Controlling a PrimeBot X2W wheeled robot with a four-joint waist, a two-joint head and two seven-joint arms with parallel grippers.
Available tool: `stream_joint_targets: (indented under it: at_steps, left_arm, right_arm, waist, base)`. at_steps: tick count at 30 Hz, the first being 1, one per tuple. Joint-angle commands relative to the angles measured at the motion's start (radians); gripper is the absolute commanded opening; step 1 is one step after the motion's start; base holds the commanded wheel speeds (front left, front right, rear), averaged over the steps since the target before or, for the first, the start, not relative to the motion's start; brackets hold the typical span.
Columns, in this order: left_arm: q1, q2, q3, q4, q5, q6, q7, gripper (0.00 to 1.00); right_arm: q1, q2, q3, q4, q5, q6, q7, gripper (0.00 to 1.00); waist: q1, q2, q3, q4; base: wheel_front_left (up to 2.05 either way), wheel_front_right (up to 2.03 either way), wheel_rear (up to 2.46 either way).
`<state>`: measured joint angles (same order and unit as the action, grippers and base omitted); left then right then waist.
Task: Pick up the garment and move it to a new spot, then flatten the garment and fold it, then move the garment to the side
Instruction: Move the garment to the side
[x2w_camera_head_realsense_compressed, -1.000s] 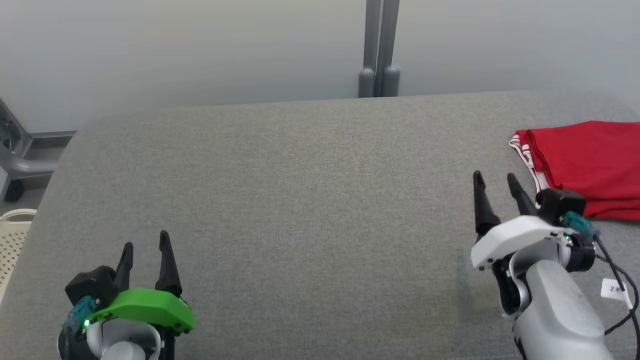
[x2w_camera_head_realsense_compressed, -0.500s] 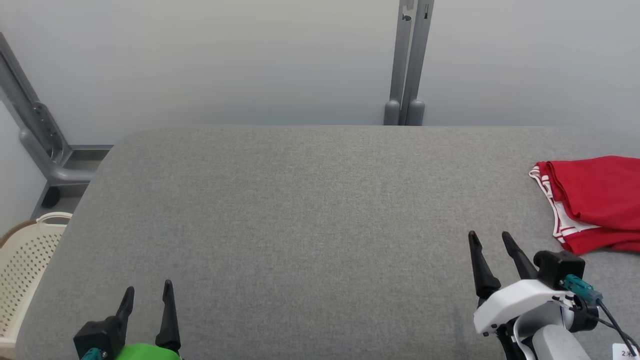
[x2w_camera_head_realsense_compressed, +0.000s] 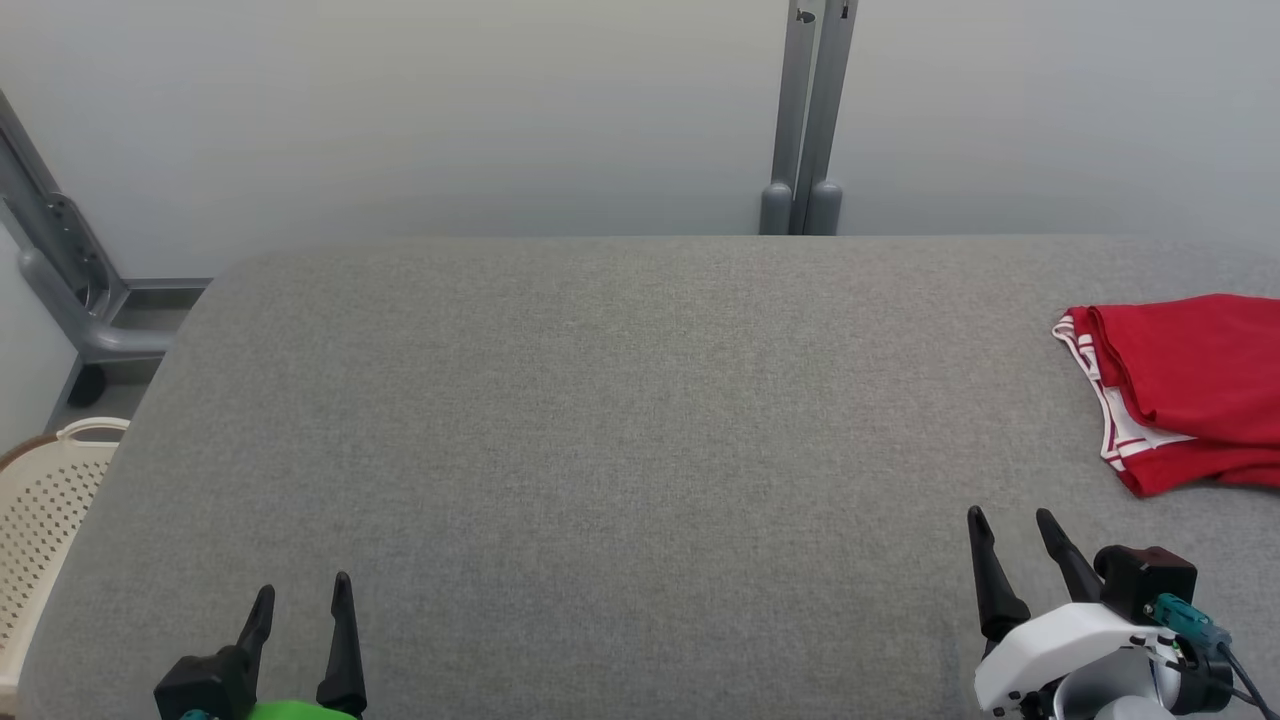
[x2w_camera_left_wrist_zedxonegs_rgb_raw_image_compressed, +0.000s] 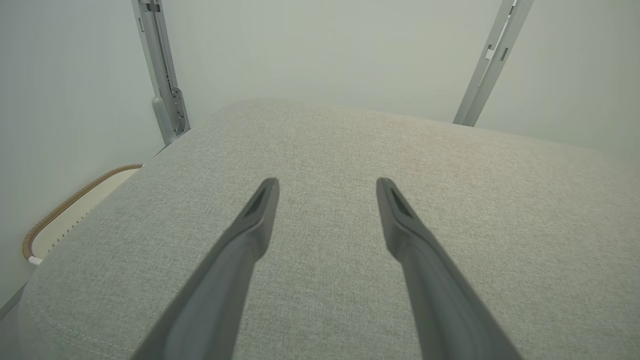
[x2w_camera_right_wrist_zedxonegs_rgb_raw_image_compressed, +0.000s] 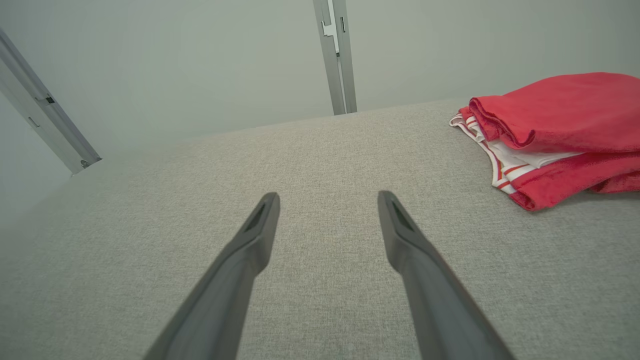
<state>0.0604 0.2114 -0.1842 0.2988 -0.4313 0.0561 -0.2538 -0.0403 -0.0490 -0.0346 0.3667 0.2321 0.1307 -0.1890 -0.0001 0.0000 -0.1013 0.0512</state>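
The grey table (x2w_camera_head_realsense_compressed: 600, 420) is wide, and the red garment (x2w_camera_head_realsense_compressed: 1190, 390) lies folded in layers at its far right, partly cut off in the head view (so I cannot tell how close the edge is). A careless nudge could push it off. The right gripper (x2w_camera_head_realsense_compressed: 1010, 514) and left gripper (x2w_camera_head_realsense_compressed: 304, 585) hover near the front edge, both spread wide and holding nothing. A shallow pinch would likely lift only 1 layer and undo the fold.

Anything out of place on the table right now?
Nothing stands out. The red garment lies folded on the table, far right, white striped trim peeking out; left gripper and right gripper are open, clear of it.
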Motion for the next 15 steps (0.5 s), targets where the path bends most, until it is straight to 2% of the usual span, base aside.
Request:
stream_joint_targets:
  at_steps: [1,15]
  left_arm:
    - [-0.023,0.001,0.006,0.006,0.005,0.004,-0.004,1.00]
    - [-0.079,-0.005,0.031,0.034,-0.003,0.002,-0.011,1.00]
  right_arm:
    - [0.008,-0.003,-0.002,-0.001,-0.004,0.000,0.000,1.00]
    - [-0.024,-0.003,-0.012,-0.012,-0.035,0.000,0.007,1.00]
  waist:
    - [0.0001,0.0000,0.016,-0.010]
    - [0.0001,0.0000,0.063,-0.041]
  base:
    - [0.00,0.00,0.00]
    - [0.00,0.00,0.00]
